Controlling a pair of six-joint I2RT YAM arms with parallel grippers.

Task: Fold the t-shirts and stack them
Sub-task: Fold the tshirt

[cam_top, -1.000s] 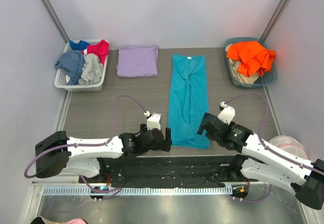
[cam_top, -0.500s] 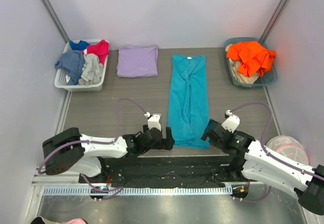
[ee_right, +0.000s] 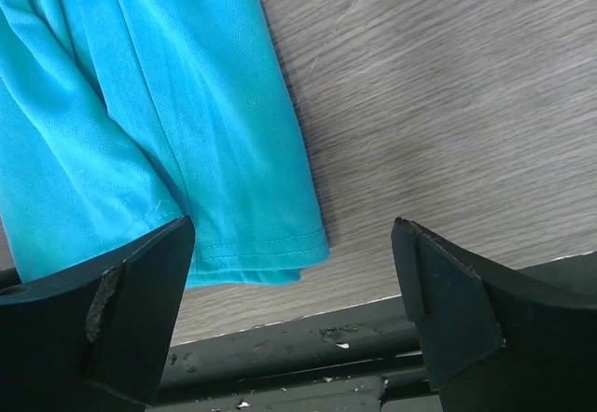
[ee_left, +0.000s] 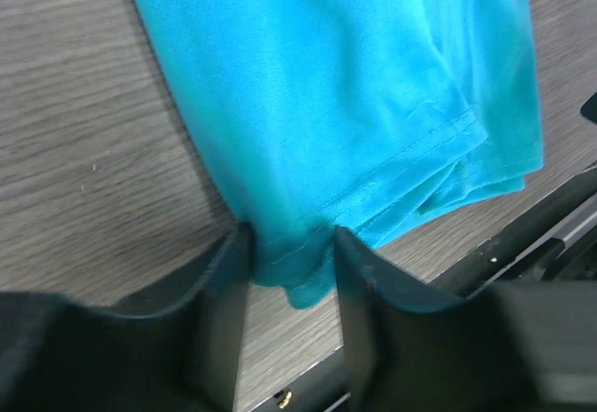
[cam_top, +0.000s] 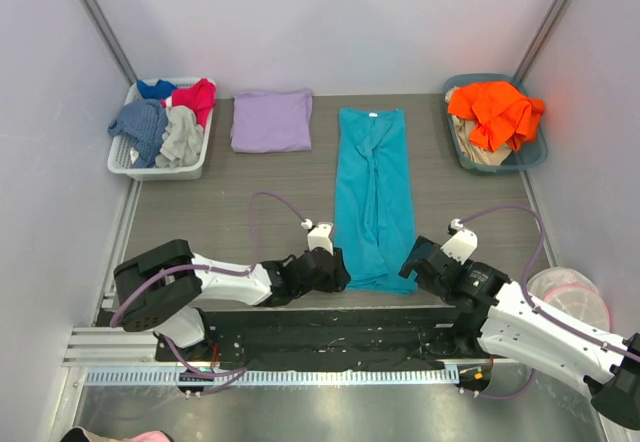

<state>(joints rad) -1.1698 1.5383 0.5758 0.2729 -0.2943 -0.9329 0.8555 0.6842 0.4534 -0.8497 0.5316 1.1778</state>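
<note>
Now the left gripper (ee_left: 289,244) has squeezed a near corner of the teal shirt (cam_top: 373,197). The right gripper (ee_right: 291,235) stays wide open, so folding must wait.

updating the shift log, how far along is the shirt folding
Done: the lavender shirt lies folded at the back, and the teal shirt is folded into a long strip. In hand: the left gripper pinches the strip's near left hem corner; the right gripper stands open over the near right corner. Left: fold the teal shirt short and stack it with the lavender one.
</note>
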